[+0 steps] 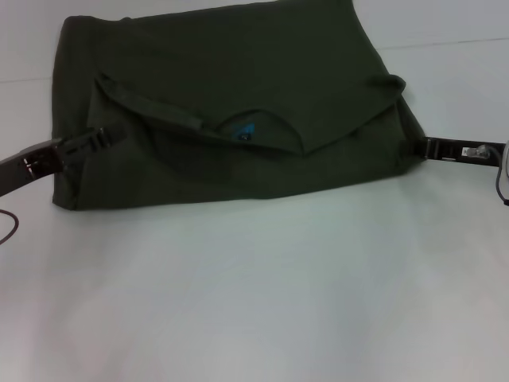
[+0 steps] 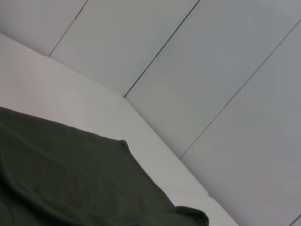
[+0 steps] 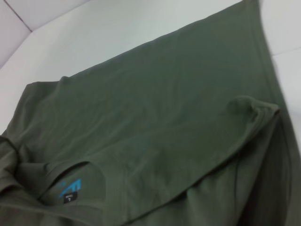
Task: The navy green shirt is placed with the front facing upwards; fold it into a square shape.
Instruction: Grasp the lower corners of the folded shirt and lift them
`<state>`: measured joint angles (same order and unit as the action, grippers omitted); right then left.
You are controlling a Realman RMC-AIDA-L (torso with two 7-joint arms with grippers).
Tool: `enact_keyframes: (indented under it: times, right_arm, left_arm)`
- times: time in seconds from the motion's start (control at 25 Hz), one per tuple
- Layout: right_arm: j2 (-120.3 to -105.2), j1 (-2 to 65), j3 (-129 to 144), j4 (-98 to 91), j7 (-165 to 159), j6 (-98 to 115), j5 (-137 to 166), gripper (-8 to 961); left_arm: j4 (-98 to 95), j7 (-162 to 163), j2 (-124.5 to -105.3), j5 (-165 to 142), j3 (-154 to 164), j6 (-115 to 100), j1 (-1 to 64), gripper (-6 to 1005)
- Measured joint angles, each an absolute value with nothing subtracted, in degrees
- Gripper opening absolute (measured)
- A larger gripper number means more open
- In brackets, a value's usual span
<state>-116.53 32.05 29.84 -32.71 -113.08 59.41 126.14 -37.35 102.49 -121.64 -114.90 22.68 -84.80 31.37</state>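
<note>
The navy green shirt (image 1: 238,79) lies across the far half of the white table (image 1: 254,286). Its collar and shoulder edges lie across the middle, and the edges meet in a V below the collar. The blue neck label (image 1: 244,134) shows in the collar opening, and small lettering is visible. My left gripper (image 1: 103,137) hovers over the shirt's left edge. My right gripper (image 1: 413,146) touches its right edge. In the right wrist view the shirt (image 3: 164,103) fills the frame with the label (image 3: 69,189) low down. The left wrist view catches one corner of the shirt (image 2: 70,179).
White table surface stretches from the shirt's near edge to the front. Pale wall panels (image 2: 211,70) rise behind the table. A dark cable (image 1: 8,227) loops by the left arm and another cable (image 1: 501,183) hangs by the right arm.
</note>
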Motion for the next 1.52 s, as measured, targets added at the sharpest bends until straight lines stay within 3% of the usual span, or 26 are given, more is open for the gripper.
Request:
enact_keyframes:
  times: [0.4,0.68,1.12,1.52]
  right_arm:
    - [-115.87,30.9,29.5,-33.2,-113.1,59.9,125.8,32]
    - [-115.20,30.9,28.7,-33.2,-113.0,61.0,125.7,31]
    - [-115.06,31.0,28.3,-33.2,-113.2,61.1,125.7,32]
    - [-115.04,31.1,28.3,-33.0,-113.4,61.2,125.3,31]
  left_arm:
    - [-38.2,103.3,-120.87,-121.7,23.2,-83.3,30.8,888]
    - [-38.9,98.9,-121.08,-124.7,23.6,-79.7,30.7,888]
    - [-38.3,97.3,-122.29,-125.5,33.1,-66.8,31.6,889]
    - [-38.3,97.8,-122.26,-125.6,33.5,-62.9,31.7,889]
